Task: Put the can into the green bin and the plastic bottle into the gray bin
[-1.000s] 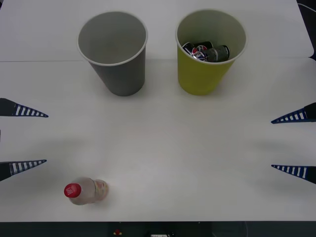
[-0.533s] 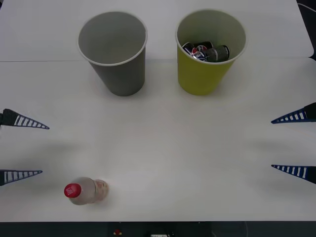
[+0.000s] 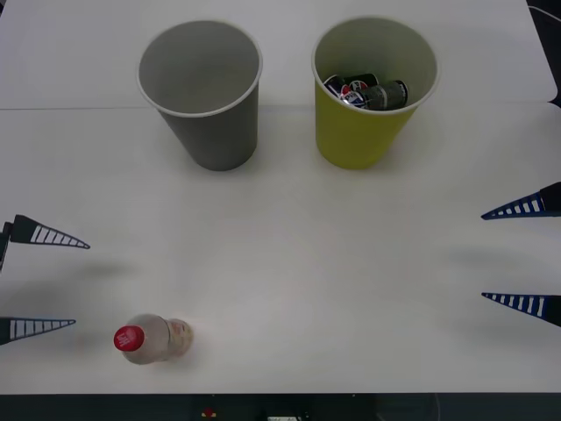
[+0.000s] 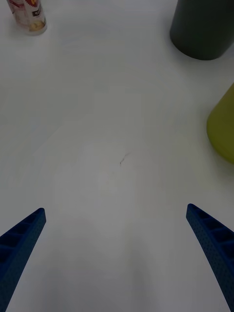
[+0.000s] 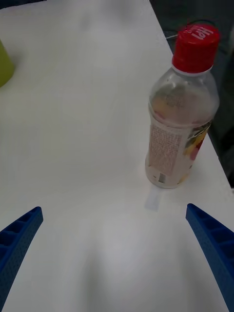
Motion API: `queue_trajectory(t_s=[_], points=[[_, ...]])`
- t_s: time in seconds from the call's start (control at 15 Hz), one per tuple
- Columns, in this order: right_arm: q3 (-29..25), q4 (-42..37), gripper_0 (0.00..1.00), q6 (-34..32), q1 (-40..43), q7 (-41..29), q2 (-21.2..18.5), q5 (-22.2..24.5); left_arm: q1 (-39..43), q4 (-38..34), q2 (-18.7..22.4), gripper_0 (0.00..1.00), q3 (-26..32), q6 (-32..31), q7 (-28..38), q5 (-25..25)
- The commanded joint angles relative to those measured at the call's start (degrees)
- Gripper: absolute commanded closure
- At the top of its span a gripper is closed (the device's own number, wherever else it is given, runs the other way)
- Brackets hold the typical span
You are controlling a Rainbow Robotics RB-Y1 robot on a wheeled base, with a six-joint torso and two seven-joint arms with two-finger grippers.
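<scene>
The plastic bottle (image 3: 151, 338) stands upright near the table's front edge on the left, red cap up; the left wrist view has it (image 5: 181, 126) close ahead. My left gripper (image 3: 61, 282) is open at the left edge, just behind and left of the bottle, touching nothing. The gray bin (image 3: 203, 92) stands at the back left, with nothing showing inside it. Beside it the green bin (image 3: 372, 90) holds dark cans (image 3: 366, 92). My right gripper (image 3: 513, 256) is open and idle at the right edge.
The white table (image 3: 289, 263) has open room between the bins and the grippers. Its front edge runs just below the bottle. The right wrist view catches the gray bin (image 4: 202, 27), the green bin (image 4: 223, 129) and the bottle (image 4: 28, 14) far off.
My left gripper has moved toward the table's front edge, closer to the bottle, still open. The right gripper, bottle and bins have stayed put.
</scene>
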Motion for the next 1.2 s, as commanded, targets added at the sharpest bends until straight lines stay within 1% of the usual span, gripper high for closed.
queue_trajectory(t_s=[0.07,0.27,0.4,0.53,0.8,1.2], points=[[0.00,0.00,0.00,0.00,0.00,0.00,0.00,0.00,-2.47,5.50,0.00,0.00,-4.15,-2.69,-0.59,2.51],[0.00,0.00,0.00,0.00,0.00,0.00,0.00,0.00,-5.28,11.03,0.00,0.00,-9.43,-4.36,-1.82,5.67],[0.00,0.00,0.00,0.00,0.00,0.00,0.00,0.00,-6.86,13.93,0.00,0.00,-14.17,-4.36,-2.70,8.57],[0.00,0.00,0.00,0.00,0.00,0.00,0.00,0.00,-8.01,15.34,-0.09,0.00,-18.74,-3.92,-2.97,11.74],[0.00,0.00,0.00,0.00,0.00,0.00,0.00,0.00,-8.62,15.25,-0.44,0.00,-27.09,0.21,-4.02,18.68],[0.00,0.00,0.00,0.00,0.00,0.00,0.00,0.00,-9.32,15.25,-5.62,0.00,-30.26,1.79,-4.02,19.47]])
